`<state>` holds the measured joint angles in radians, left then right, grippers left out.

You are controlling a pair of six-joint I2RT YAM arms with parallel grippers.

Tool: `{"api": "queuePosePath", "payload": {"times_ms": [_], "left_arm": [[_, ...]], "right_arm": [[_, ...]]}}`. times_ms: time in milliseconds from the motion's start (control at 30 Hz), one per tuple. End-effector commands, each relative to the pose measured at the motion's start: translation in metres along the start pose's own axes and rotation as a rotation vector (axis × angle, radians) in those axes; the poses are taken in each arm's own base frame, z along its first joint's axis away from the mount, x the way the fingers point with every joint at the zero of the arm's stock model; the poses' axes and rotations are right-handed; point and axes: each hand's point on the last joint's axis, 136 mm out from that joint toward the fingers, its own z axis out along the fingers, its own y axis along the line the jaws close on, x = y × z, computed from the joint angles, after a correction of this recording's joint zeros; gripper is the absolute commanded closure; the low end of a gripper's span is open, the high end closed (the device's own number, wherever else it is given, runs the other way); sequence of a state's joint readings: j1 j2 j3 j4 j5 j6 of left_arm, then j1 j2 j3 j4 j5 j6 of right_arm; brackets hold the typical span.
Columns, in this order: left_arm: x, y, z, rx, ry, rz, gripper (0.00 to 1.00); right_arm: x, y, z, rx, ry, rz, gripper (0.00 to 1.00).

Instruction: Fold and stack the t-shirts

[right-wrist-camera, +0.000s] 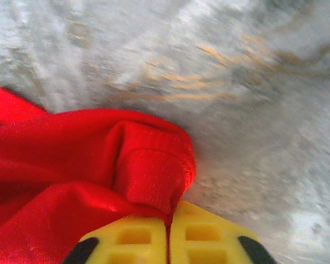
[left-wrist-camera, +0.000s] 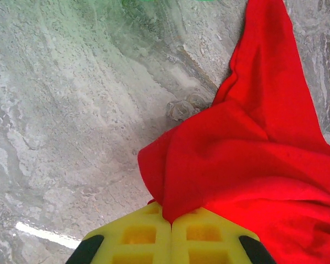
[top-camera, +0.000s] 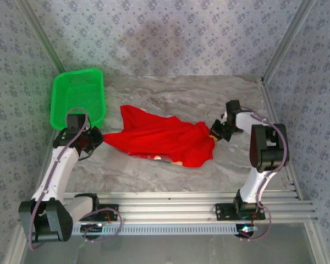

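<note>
A bright red cloth t-shirt (top-camera: 165,140) lies crumpled near the middle of the grey marble-patterned tabletop (top-camera: 209,93), drawn out sideways between the two arms, with one pointed flap reaching toward the far side. The left gripper (top-camera: 97,137) is at the shirt's left tip, just in front of a green plastic mesh basket (top-camera: 77,96) that stands at the table's far left corner. In the left wrist view its yellow fingers (left-wrist-camera: 137,236) are pressed together with a fold of the red cloth clamped in the seam between them, and the rest of the fabric spreads away to the right over the stone surface. The right gripper (top-camera: 215,132) is at the shirt's right end. In the right wrist view its yellow fingers (right-wrist-camera: 132,236) are likewise closed tight, pinching a thick rolled hem of the shirt where they meet. That picture is blurred, so which hem it is cannot be told. A small pale patch shows at the shirt's near edge in the top view, possibly part of a print.
</note>
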<state>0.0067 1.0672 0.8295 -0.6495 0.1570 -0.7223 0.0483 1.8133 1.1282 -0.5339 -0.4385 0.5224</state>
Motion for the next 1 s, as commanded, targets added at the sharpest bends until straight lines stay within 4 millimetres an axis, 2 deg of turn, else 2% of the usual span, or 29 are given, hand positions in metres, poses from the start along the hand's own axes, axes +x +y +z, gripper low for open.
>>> {"api": "queuePosePath", "payload": {"times_ms": [0, 67, 167, 267, 333, 433, 500, 533, 600, 633, 667, 700, 733, 767, 800, 867, 900, 933, 967], "left_arm": [[-0.008, -0.008, -0.008, 0.039, -0.037, 0.033, 1.00], [-0.012, -0.008, -0.014, 0.033, -0.059, 0.046, 1.00], [-0.025, -0.010, -0.026, 0.033, -0.102, 0.055, 1.00], [-0.042, -0.017, -0.039, 0.049, -0.144, 0.062, 1.00], [-0.054, -0.026, -0.046, 0.067, -0.170, 0.082, 1.00], [-0.069, -0.043, -0.057, 0.106, -0.212, 0.109, 1.00], [-0.078, -0.050, -0.064, 0.113, -0.233, 0.117, 1.00], [-0.082, -0.052, -0.068, 0.116, -0.243, 0.122, 1.00], [-0.088, -0.056, -0.076, 0.114, -0.266, 0.129, 1.00], [-0.090, -0.059, -0.080, 0.121, -0.272, 0.130, 1.00], [-0.091, -0.064, -0.083, 0.139, -0.272, 0.129, 1.00], [-0.092, -0.069, -0.087, 0.162, -0.276, 0.129, 1.00], [-0.093, -0.076, -0.091, 0.191, -0.280, 0.135, 1.00], [-0.095, -0.079, -0.094, 0.207, -0.289, 0.143, 1.00], [-0.097, -0.079, -0.095, 0.202, -0.298, 0.153, 1.00], [-0.101, -0.066, -0.089, 0.136, -0.308, 0.155, 1.00], [-0.102, -0.059, -0.086, 0.114, -0.307, 0.145, 1.00], [-0.104, -0.053, -0.083, 0.095, -0.306, 0.139, 1.00], [-0.105, -0.050, -0.080, 0.077, -0.306, 0.139, 1.00]], "right_arm": [[-0.016, 0.056, -0.046, -0.093, -0.079, -0.120, 1.00], [-0.006, 0.075, -0.093, -0.083, -0.130, -0.194, 1.00], [0.016, 0.080, -0.153, 0.012, -0.182, -0.244, 1.00], [0.041, 0.089, -0.188, 0.014, -0.197, -0.317, 1.00], [0.056, 0.096, -0.196, -0.057, -0.174, -0.323, 1.00], [0.067, 0.097, -0.200, -0.082, -0.135, -0.322, 1.00], [0.080, 0.115, -0.206, -0.202, -0.089, -0.349, 1.00], [0.081, 0.118, -0.210, -0.216, -0.094, -0.333, 1.00], [0.079, 0.094, -0.209, -0.039, -0.086, -0.330, 1.00], [0.082, 0.085, -0.209, 0.049, -0.050, -0.390, 1.00], [0.095, 0.093, -0.211, 0.016, 0.002, -0.467, 1.00], [0.102, 0.110, -0.214, -0.067, -0.005, -0.518, 1.00], [0.105, 0.126, -0.215, -0.159, -0.036, -0.532, 1.00], [0.107, 0.134, -0.215, -0.233, -0.061, -0.489, 1.00], [0.100, 0.125, -0.210, -0.201, -0.088, -0.455, 1.00], [0.083, 0.068, -0.199, 0.145, -0.093, -0.383, 1.00], [0.079, 0.049, -0.199, 0.288, -0.073, -0.414, 1.00], [0.076, 0.037, -0.201, 0.419, -0.070, -0.451, 1.00], [0.075, 0.040, -0.203, 0.475, -0.088, -0.510, 1.00]]}}
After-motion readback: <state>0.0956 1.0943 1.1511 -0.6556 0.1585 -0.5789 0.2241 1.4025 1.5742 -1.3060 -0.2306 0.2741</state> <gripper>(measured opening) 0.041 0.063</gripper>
